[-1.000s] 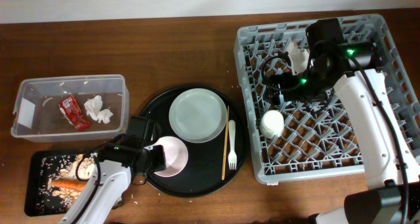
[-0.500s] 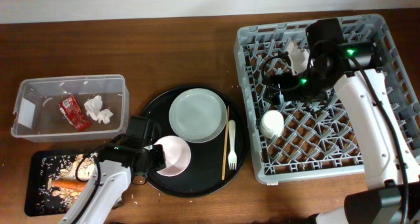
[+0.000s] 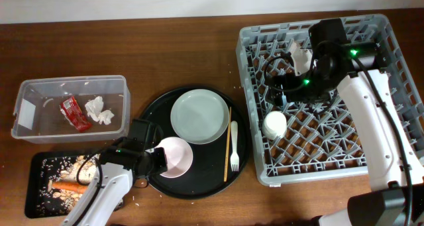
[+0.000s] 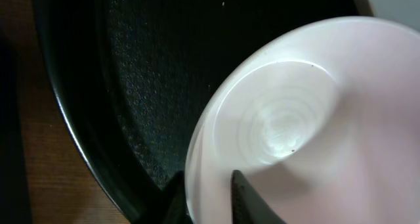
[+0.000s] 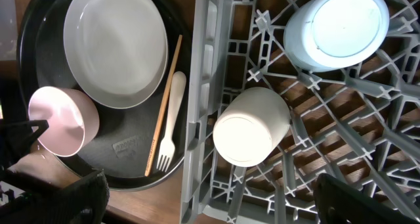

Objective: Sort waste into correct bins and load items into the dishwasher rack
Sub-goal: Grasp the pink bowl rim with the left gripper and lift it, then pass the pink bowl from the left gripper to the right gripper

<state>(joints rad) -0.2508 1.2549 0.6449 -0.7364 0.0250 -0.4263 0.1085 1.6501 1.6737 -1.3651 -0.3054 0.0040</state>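
Once the closing left gripper (image 3: 152,161) jaws are clamped on the rim of the pinkish-white bowl (image 3: 175,156), at the lower left of the round black tray (image 3: 199,186), lift straight up first. Carry high over pale plate (image 3: 199,116), chopstick (image 3: 228,143) and fork (image 3: 234,146). Tip mouth-down only above the dishwasher rack (image 3: 248,107), beside the cream cup (image 3: 275,124). Mind the right gripper (image 5: 213,181) there, jaws apart, empty.

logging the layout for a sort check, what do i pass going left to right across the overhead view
red wrapper → tissue → plate → chopstick → fork → cream cup
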